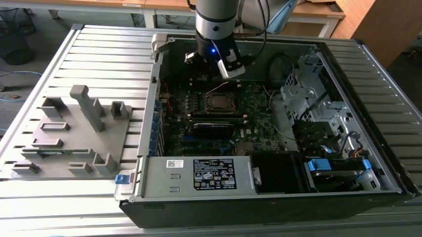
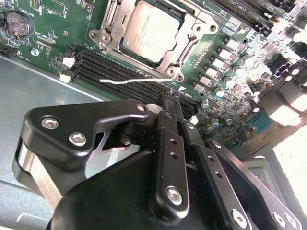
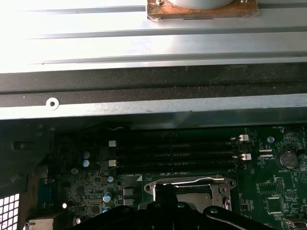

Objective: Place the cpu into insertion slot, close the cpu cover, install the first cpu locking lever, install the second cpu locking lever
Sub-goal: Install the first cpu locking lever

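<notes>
Second wrist view: cpu point(image 2: 152, 29) lies beyond claw point(image 2: 171, 96).

Table: slatted grey metal top point(image 1: 99, 44); its ribs run from 9 to 3 o'clock in the exterior view. Pale ribs of the same top show in the first wrist view point(image 3: 144, 43).
Case: open black computer case point(image 1: 264, 210), lying on its side directly on the table. It takes up the centre and the 3 o'clock half of the exterior view, open face upward.
Fixture: grey plastic fixture point(image 1: 118, 140), flat on the table at 9 o'clock, just beside the case.
Fixture form: base plate with low blocks and slots; one tall post point(image 1: 82, 101) stands upright toward its 12 o'clock edge.
Visible ribs: at 7 o'clock, in front of fixture and case, and at 10 o'clock, beyond the fixture.
</notes>
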`<action>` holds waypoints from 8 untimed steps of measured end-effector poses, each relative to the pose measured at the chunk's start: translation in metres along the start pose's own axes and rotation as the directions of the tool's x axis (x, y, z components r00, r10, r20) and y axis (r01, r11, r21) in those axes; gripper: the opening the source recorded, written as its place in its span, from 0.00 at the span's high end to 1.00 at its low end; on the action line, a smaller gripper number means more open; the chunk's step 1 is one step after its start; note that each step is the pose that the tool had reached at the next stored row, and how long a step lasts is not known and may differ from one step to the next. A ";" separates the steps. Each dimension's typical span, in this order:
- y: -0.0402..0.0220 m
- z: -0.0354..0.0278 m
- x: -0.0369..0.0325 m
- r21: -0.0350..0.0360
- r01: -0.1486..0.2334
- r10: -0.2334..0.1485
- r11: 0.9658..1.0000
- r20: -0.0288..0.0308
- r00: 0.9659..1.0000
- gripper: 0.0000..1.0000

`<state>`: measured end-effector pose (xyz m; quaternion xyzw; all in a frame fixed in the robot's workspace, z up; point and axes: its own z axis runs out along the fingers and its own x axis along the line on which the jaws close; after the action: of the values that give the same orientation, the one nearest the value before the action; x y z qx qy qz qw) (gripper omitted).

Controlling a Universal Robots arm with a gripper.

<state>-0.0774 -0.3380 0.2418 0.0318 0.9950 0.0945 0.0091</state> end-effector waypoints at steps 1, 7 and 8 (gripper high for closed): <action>0.0000 0.0000 0.0000 0.000 0.000 0.000 1.000 0.000 1.000 0.89; -0.0001 0.0009 0.0000 0.001 0.000 0.000 1.000 0.000 1.000 0.89; -0.0003 0.0018 0.0000 0.003 0.000 0.000 1.000 0.000 1.000 0.89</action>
<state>-0.0774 -0.3380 0.2399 0.0318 0.9951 0.0930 0.0092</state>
